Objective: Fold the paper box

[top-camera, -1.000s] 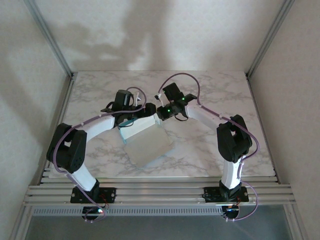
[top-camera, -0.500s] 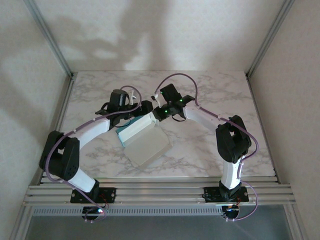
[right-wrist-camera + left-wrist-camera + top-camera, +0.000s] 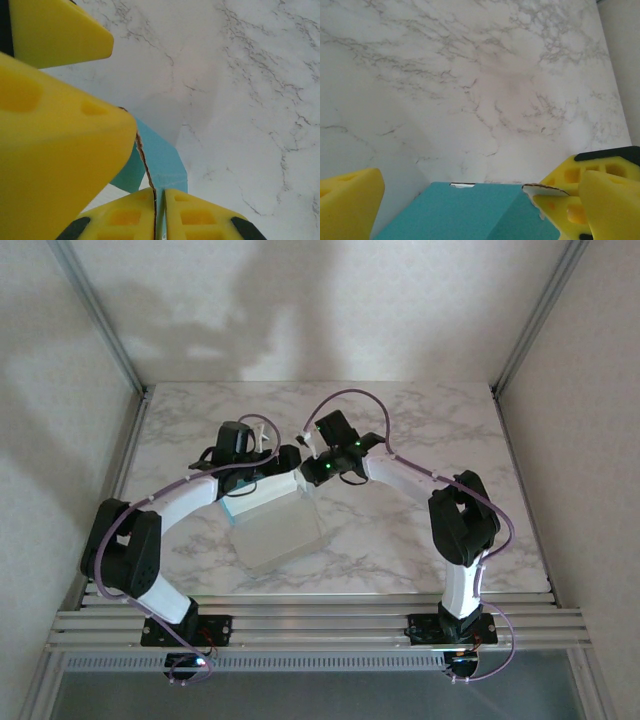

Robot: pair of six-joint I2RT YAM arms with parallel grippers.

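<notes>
Marble-look tabletop (image 3: 450, 430), plain pale walls (image 3: 330, 310) round it, alu rails (image 3: 320, 625) along the near edge. That was the setup we saw. From the top cam the paper box (image 3: 275, 540) sat a bit left of centre on the table. Its pale grey face was up and the near part lay flat. The far edge was lifted right where both arms met over it, and a sliver of turquoise showed at the far left corner, under the left arm.

On the wrist cam we saw the right gripper (image 3: 155, 207) doing the work. Its two yellow fingers (image 3: 125, 217) were pressed together on a thin card edge of the box, with a rough brownish edge running up between them and the turquoise side just beyond. So it was clamped on the box flap, no gap afaict.

Meanwhile the left gripper (image 3: 480, 202) was spread wide and holding nothing. In its own cam one yellow finger sat bottom left and the other bottom right, w/ the turquoise panel coming up between them. We couldn't tell if the panel touched either pad, tbh. Just beside its right-hand finger, the other arm's fingers were pinching the white card corner.
</notes>
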